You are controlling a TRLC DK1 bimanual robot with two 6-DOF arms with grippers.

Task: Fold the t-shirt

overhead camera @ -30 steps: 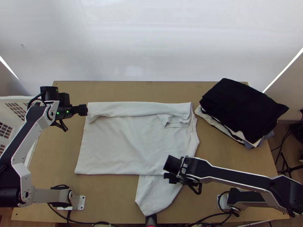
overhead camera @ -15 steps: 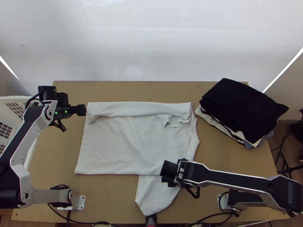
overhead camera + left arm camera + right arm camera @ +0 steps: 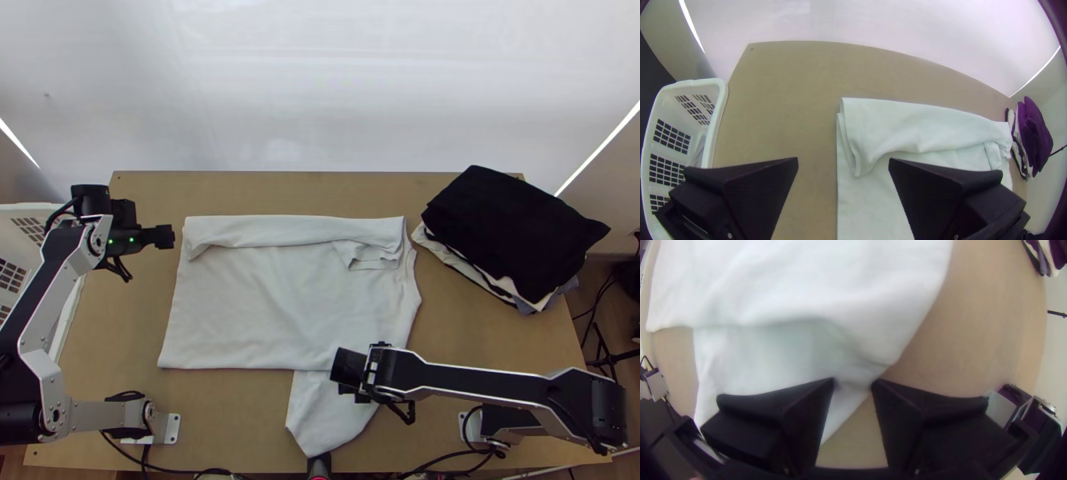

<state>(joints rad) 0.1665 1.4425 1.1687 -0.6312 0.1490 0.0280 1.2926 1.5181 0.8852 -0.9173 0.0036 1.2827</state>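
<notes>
A light wooden table (image 3: 120, 320) is backed by a white sheet-like surface (image 3: 320, 96). The white t-shirt (image 3: 264, 304) is laid mostly flat across its middle, softly rippled; its far side is turned over in a long band, a smaller piece is creased at one end, and a tapering flap (image 3: 320, 420) is extended toward the near edge. The left gripper (image 3: 164, 237) is held wide beside the folded band; the right gripper (image 3: 347, 379), more narrowly parted, is positioned over the flap.
</notes>
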